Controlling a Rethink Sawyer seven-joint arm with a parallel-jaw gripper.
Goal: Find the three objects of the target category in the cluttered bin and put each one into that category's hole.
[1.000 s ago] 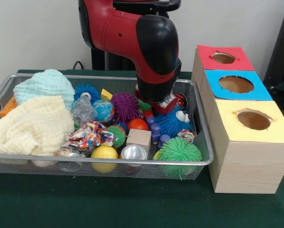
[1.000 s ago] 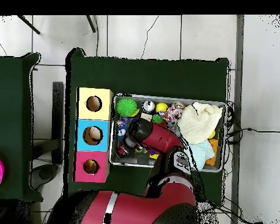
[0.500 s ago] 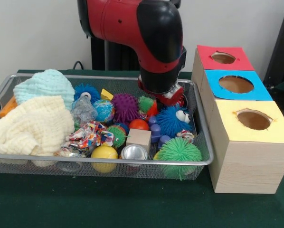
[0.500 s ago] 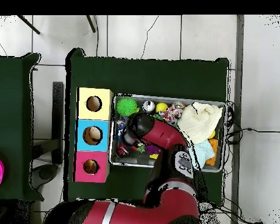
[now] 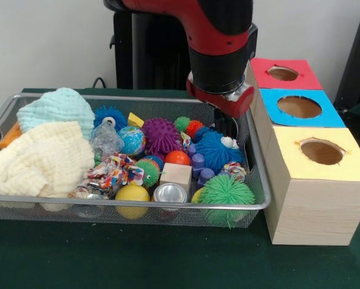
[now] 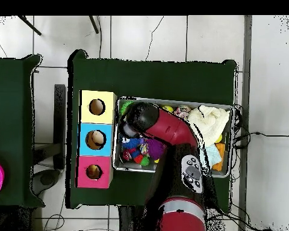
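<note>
Evidently the sorting is barely under way: the wire bin (image 5: 257, 158) is crowded, and none of the three holes can be seen to hold anything from the front. Which category is the target is not given, so the candidates can only be listed. Spiky balls are plentiful: a blue one with an eye (image 5: 218, 150) near the bin's right wall, a green one (image 5: 227, 194) at the front right corner, a purple one (image 5: 161, 136) in the middle, and another blue one (image 5: 110, 114) towards the back. Around them lie an orange ball (image 5: 177, 158), a yellow ball (image 5: 132, 194), a small globe (image 5: 131, 139), a wooden block (image 5: 176, 175), a metal can (image 5: 169, 193) and a knotted rope toy (image 5: 115, 169). Cream (image 5: 38, 161) and pale blue (image 5: 56, 109) cloths fill the bin's left end.

The gripper (image 5: 227, 127) hangs over the bin's right end, just behind the blue ball with the eye, close to the boxes. Only a dark tip shows below the wrist, so I cannot tell whether it is closed, open, or carrying anything.

Beside the bin stand the yellow box (image 5: 315, 174), the blue box (image 5: 300, 108) and the red box (image 5: 282, 73), each with a round hole on top. As I judge it, all three placements remain to be done
</note>
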